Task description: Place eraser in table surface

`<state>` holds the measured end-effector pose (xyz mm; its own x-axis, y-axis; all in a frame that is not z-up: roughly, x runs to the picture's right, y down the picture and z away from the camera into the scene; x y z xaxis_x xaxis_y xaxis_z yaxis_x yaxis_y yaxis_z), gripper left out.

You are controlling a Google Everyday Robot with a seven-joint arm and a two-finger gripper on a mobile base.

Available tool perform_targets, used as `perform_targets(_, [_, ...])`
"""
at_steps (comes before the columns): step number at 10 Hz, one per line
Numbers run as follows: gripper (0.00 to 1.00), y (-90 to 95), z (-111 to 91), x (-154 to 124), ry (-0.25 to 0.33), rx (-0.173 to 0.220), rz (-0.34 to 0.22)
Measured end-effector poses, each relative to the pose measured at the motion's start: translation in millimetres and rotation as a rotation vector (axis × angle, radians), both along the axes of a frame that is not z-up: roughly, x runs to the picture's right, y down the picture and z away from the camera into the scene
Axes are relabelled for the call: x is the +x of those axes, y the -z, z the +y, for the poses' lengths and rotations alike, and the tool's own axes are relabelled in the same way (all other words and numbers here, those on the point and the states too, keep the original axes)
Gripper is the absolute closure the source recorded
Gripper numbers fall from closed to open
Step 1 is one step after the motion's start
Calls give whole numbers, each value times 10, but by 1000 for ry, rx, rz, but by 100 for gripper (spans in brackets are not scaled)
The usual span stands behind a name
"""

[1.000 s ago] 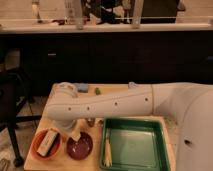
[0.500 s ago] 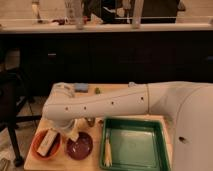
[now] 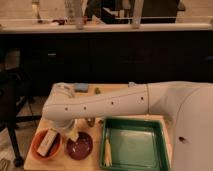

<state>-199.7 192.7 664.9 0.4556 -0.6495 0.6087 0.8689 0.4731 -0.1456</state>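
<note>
Camera view: eraser (image 3: 47, 141) in orange bowl (image 3: 36, 148), just beside wide-open, empty hand (image 3: 74, 133)

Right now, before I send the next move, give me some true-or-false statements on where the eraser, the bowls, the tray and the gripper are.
1. The eraser lies in the orange bowl. True.
2. The eraser rests on the bare table surface. False: it is inside the orange bowl.
3. The gripper hangs well above the front of the table, between the orange bowl and the dark red bowl, open. True.
4. The blue pad lies inside the green tray. False: it is on the far side of the table, apart from the tray.
</note>
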Motion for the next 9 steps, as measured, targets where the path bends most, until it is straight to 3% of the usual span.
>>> perform_targets(5, [20, 16, 38, -717, 22, 19, -17])
perform_targets(9, [20, -171, 125, -792, -18, 10, 14])
